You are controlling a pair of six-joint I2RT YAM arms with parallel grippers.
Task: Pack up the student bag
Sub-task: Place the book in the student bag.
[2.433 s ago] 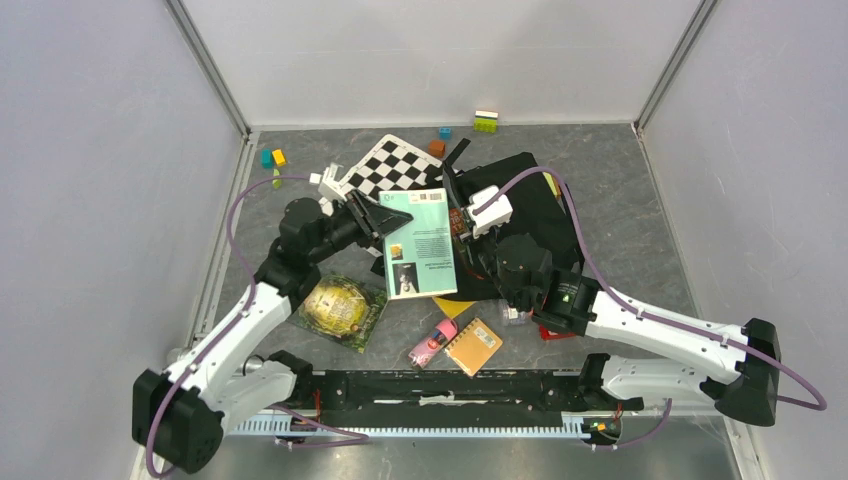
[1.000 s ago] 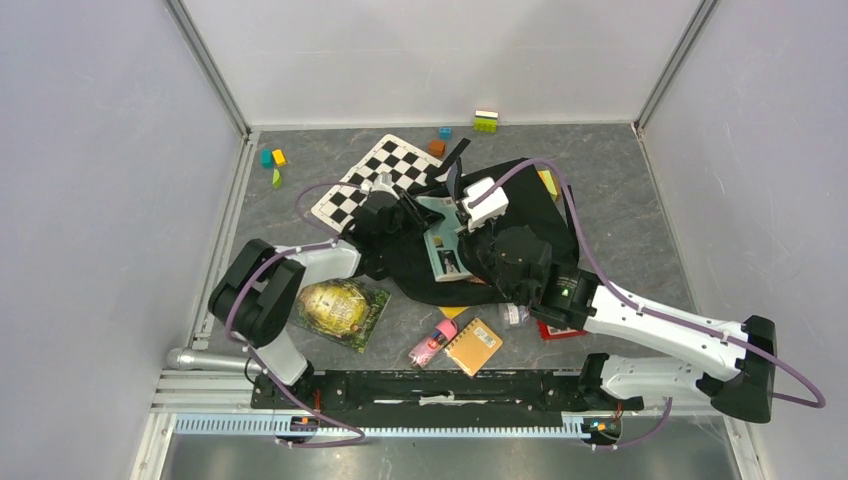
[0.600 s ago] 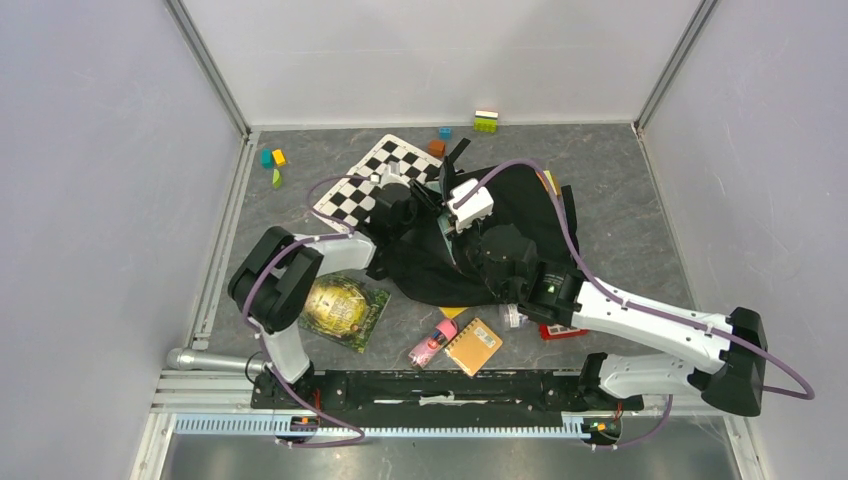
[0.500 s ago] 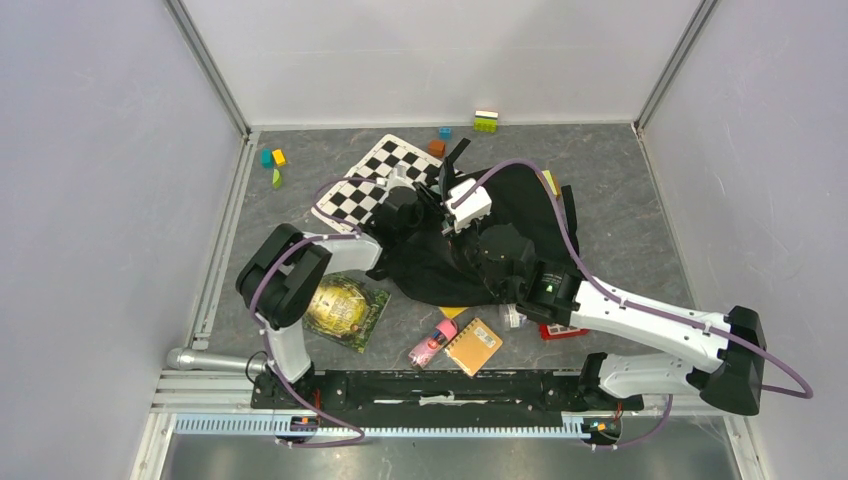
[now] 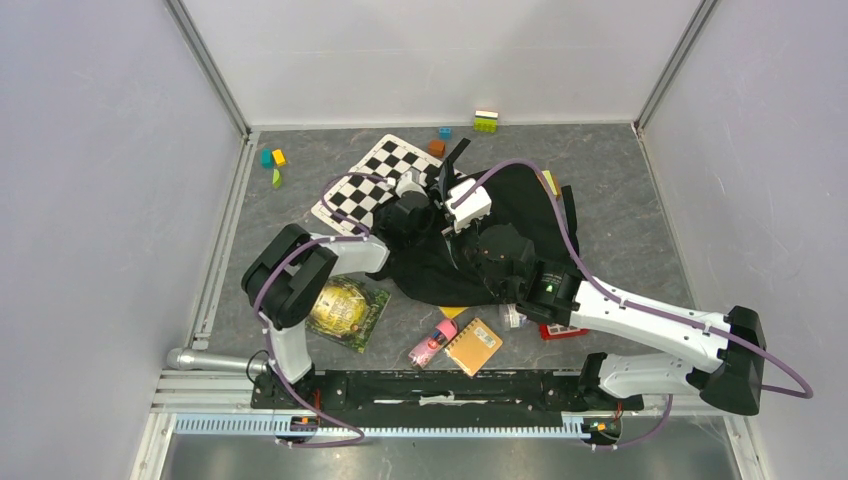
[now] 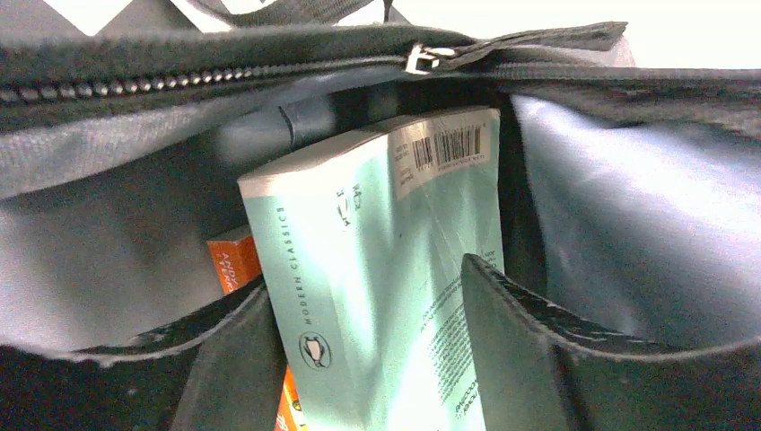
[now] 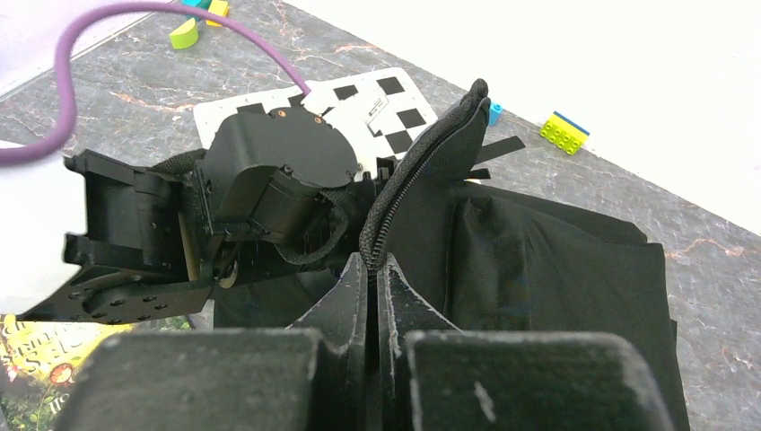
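Evidently, from above, the student bag (image 5: 525, 205) is seen lying on the table (image 5: 640, 190) at the middle of the scene, just right of the checkerboard (image 5: 375, 165), with its mouth turned to the left. The left arm (image 5: 340, 255) is reached into that mouth from the left and the right arm (image 5: 640, 320) is stretched across from the near right, presumably so that one edge is held up for the other arm's work. In the left wrist view the inside of the bag is shown. The left claw (image 6: 377, 359) is held with its jaws well apart on either side of a teal paperback (image 6: 386, 251), which appears to be released rather than clamped and is lodged deep in the bag beside an orange book (image 6: 235, 265). The bag's lining surrounds this claw, and the zip (image 6: 422, 58) runs across above it. In the right wrist view the right claw (image 7: 372, 287) is closed tight on the zipped rim of the bag, which is drawn up into a ridge so that the opening is held wide. The bulk of the bag is spread to the right of and beyond this claw, and the left arm's wrist is seen just left of it, sunk in the opening.
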